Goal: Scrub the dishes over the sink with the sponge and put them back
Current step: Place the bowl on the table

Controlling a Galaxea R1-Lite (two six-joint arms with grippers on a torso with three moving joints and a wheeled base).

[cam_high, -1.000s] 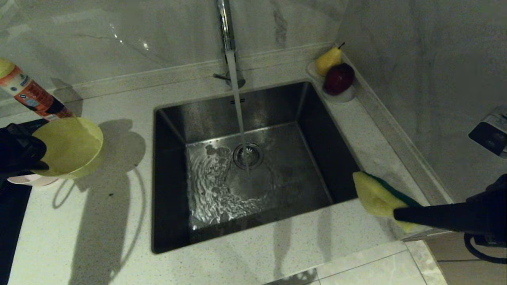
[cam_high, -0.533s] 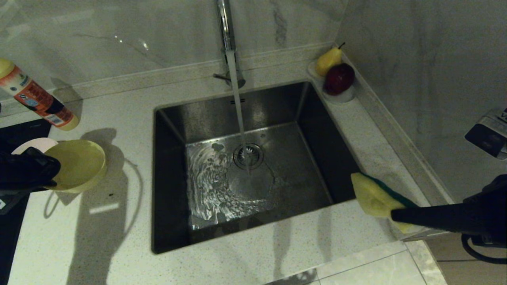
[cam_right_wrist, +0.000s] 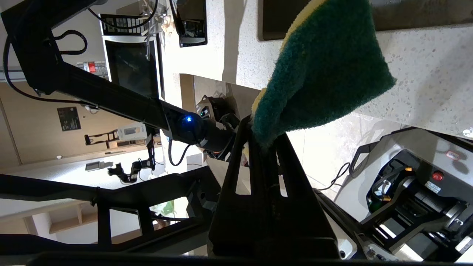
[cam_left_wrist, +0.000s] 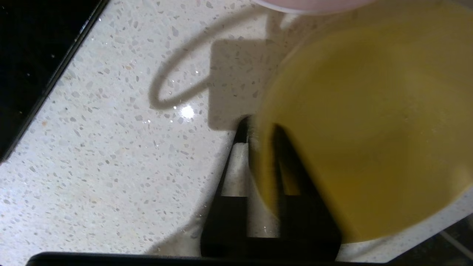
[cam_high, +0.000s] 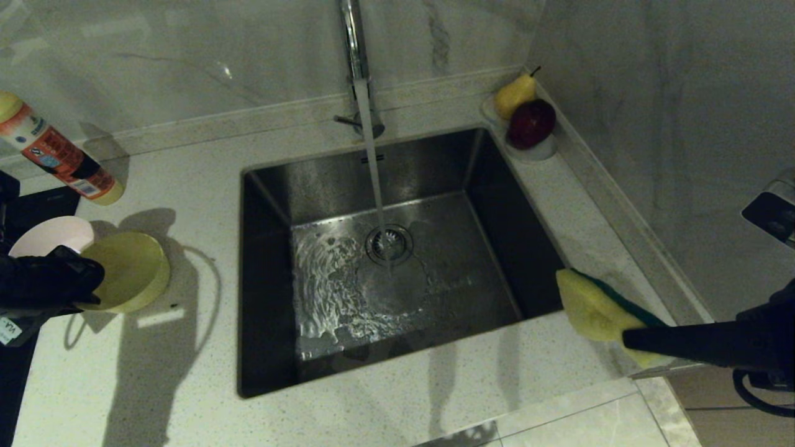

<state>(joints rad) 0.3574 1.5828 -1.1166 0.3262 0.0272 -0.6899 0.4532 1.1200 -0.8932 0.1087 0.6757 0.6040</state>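
Left gripper (cam_left_wrist: 260,129) straddles near rim of yellow bowl (cam_high: 127,270), jaws slightly parted, one finger inside, one outside. Bowl on counter (cam_high: 186,372) left of sink (cam_high: 397,298), touching pink bowl (cam_high: 49,234). Right gripper (cam_right_wrist: 258,142) clamps sponge (cam_high: 593,304) over counter by sink's right edge.

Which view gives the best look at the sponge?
The right wrist view: the sponge shows large in the upper right, green scouring face forward, pinched by the right gripper. The head view shows mostly its yellow foam side, with a thin green edge, beside the sink. The left wrist view does not show it.
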